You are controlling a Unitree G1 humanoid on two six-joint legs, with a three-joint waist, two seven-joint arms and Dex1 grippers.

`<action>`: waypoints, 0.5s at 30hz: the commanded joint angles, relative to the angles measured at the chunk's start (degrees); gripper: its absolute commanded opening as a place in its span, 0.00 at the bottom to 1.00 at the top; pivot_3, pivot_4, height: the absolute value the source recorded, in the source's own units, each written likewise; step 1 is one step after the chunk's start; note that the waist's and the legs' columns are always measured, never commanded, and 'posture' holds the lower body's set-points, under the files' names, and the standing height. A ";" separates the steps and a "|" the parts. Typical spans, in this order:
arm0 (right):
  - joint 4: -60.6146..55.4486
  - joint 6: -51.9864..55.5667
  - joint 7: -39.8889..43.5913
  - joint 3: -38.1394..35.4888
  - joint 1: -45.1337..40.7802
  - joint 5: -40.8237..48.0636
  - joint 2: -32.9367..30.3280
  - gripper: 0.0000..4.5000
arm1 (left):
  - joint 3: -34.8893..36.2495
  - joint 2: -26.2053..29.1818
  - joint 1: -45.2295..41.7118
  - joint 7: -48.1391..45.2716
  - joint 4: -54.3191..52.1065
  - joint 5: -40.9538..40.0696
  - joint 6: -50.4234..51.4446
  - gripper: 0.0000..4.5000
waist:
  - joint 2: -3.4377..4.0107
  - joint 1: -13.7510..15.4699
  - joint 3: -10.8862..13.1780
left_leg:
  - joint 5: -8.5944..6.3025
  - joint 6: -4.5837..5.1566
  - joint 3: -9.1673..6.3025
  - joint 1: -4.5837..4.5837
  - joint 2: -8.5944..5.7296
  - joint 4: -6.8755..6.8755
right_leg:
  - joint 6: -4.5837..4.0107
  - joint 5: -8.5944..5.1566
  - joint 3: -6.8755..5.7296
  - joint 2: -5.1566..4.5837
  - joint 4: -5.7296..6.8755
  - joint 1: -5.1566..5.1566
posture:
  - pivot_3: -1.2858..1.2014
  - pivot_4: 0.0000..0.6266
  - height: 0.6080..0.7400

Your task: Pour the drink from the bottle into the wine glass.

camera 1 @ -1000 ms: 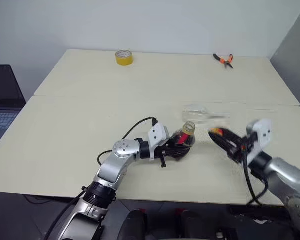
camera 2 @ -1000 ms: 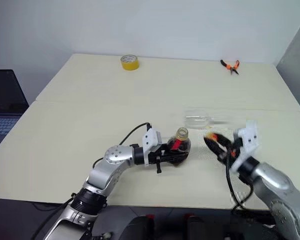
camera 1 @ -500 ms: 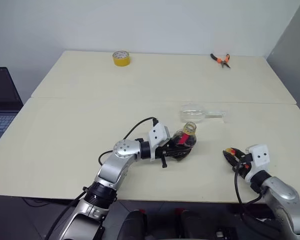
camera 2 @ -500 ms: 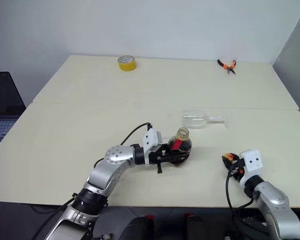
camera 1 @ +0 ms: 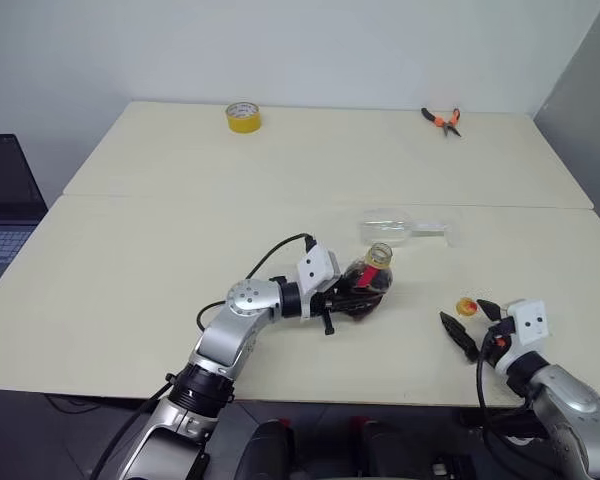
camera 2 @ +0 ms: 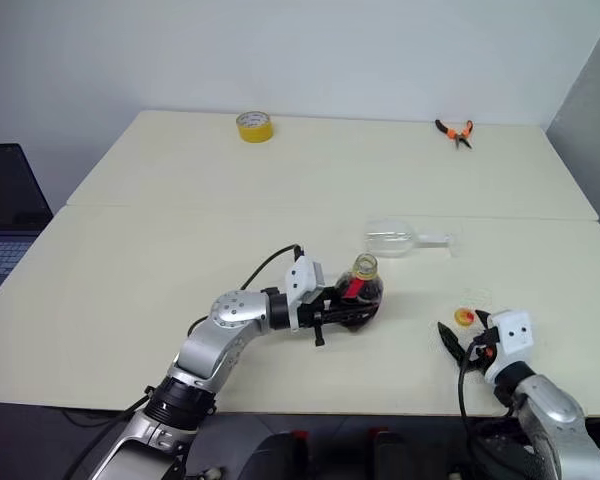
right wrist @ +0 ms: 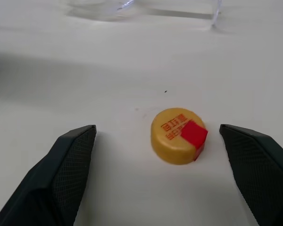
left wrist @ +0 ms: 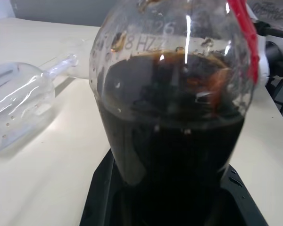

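A plain pale wall [camera 1: 310,50] backs the scene, with a grey panel [camera 1: 580,110] closing off the right side. In front of it stands a wide cream table [camera 1: 160,250] made of two tops pushed together, the seam between them running straight across the middle. At the far left, beside the table, sits an open laptop [camera 1: 5,215], dark screen above a grey keyboard.

The left gripper [camera 1: 352,297] lies level over the near table top, its black fingers clamped on the bottle [camera 1: 368,282], which stands upright near the table's middle with its neck open and uncapped. The drink [left wrist: 172,127] is a dark brown liquid filling the bulbous lower body, with a red label strip showing on the side.

Just beyond the bottle, the wine glass [camera 1: 405,227] lies on its side on the table, bowl toward the left, stem and foot pointing right.

Near the front right edge, the right gripper [camera 1: 470,325] sits low over the table with its two black fingers spread wide apart. Between them, touching neither, the yellow cap [right wrist: 178,135] rests flat on the table with a red patch on its top.

Toward the far edge, well apart from everything else, a yellow tape roll [camera 1: 242,116] sits at the left and orange-handled pliers [camera 1: 445,120] lie at the right.
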 commanded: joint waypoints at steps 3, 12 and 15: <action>-11.90 0.00 1.21 2.06 -2.40 0.89 -0.19 1.00 | 5.74 -1.33 -0.71 7.15 -0.64 -0.20 -2.22 0.20 | 0.03 -0.21 0.01 | 0.00 0.00 0.02 0.00 0.00 0.00 | 0.00 0.00 0.03 0.00 0.05 -0.04 | 0.52 0.24 1.00; -23.93 14.23 4.98 13.38 -17.34 1.79 -6.64 1.00 | 16.94 -2.17 -1.29 25.72 7.12 3.87 -8.07 0.20 | -0.02 -0.05 0.03 | 0.00 0.00 -0.05 -0.01 -0.01 0.05 | 0.00 0.00 -0.04 0.00 0.10 -0.07 | 0.52 0.24 1.00; -23.28 16.38 5.87 15.78 -22.71 2.05 -6.25 1.00 | 19.57 -0.96 -2.37 27.03 11.86 3.68 -10.12 0.20 | -0.03 0.09 0.04 | 0.01 -0.01 -0.06 -0.07 -0.05 0.06 | 0.00 0.01 -0.07 -0.06 0.06 -0.09 | 0.52 0.24 1.00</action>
